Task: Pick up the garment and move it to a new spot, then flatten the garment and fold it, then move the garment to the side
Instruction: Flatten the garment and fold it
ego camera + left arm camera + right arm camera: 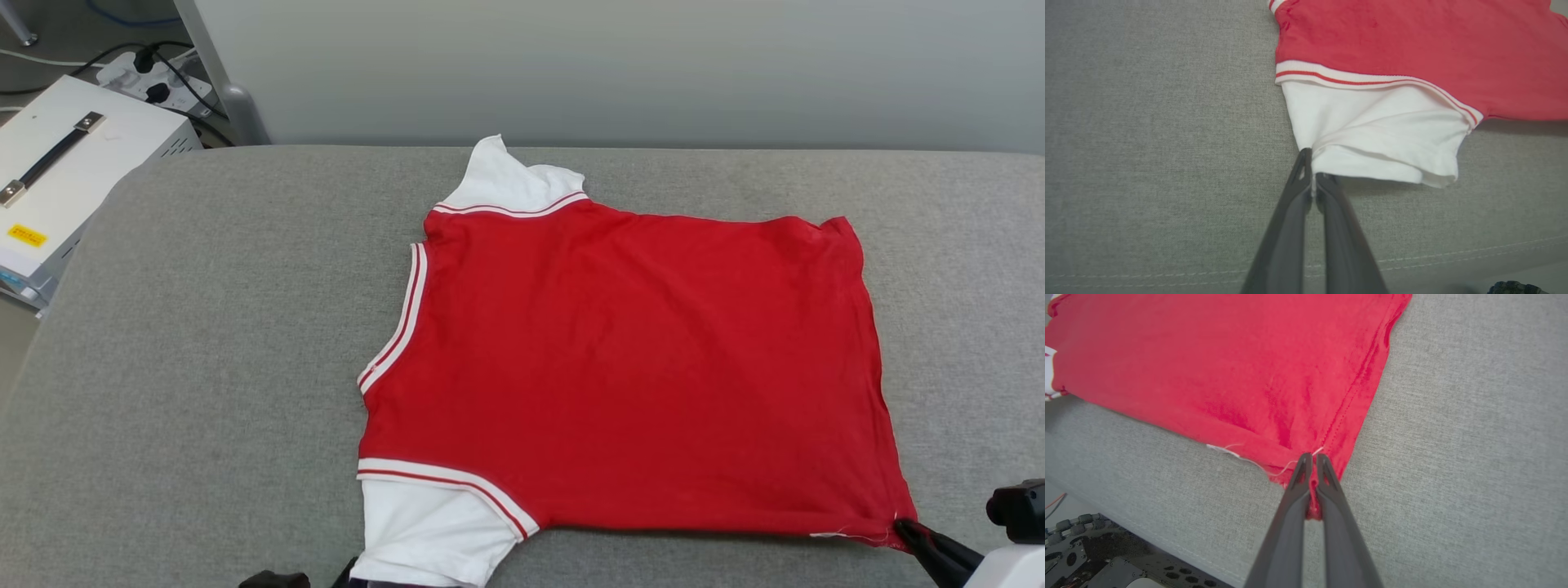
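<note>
The garment lies spread on the grey cushion, plain red side up, neck trim toward the left, hem toward the right. One white sleeve points to the far edge, the other to the near edge. My left gripper is shut on the near white sleeve's corner, with white cloth pinched between the fingers. My right gripper is shut on the garment's near hem corner, red cloth bunched between its fingers; in the head view it sits at the lower right. The lettering is hidden.
The grey padded surface runs wide on both sides of the garment. A white box with a black handle and a power strip with cables stand off the far left corner. A pale wall runs behind. Robot base parts show below the near edge.
</note>
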Tool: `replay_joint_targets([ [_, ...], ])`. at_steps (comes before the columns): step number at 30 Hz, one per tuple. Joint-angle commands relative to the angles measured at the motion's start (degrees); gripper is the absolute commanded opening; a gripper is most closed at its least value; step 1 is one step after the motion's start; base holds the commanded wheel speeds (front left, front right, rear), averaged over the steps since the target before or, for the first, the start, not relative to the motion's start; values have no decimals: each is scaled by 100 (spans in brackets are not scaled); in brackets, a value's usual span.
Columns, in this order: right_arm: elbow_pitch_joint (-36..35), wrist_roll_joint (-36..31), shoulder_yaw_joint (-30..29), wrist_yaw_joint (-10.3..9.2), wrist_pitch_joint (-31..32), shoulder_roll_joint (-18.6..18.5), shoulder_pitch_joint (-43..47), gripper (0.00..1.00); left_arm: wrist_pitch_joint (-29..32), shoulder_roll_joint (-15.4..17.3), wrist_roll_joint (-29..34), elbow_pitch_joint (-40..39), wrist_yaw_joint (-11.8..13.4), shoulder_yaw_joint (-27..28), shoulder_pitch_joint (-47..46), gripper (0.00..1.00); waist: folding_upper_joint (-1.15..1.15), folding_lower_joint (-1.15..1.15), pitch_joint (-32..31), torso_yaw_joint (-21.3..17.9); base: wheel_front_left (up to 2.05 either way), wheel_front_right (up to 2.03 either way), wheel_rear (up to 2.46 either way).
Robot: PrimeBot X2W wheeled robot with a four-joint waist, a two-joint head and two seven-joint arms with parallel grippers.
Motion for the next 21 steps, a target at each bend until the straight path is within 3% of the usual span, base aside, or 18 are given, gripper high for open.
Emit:
replay_joint_targets([
  [1,-82,-87,-122,-4,88,73,78,0,15,59,135,-22,-22,9,-146,0,20,0,19,3,0,0,0],
  [12,-469,-343,-725,-4,578,360,-483,0,302,167,631,133,-458,-42,-1701,0,20,0,272,-44,0,0,0],
  [21,-325,-285,-654,-4,714,376,-1481,0,525,129,921,736,-937,-39,-3156,0,20,0,926,-276,0,0,0],
])
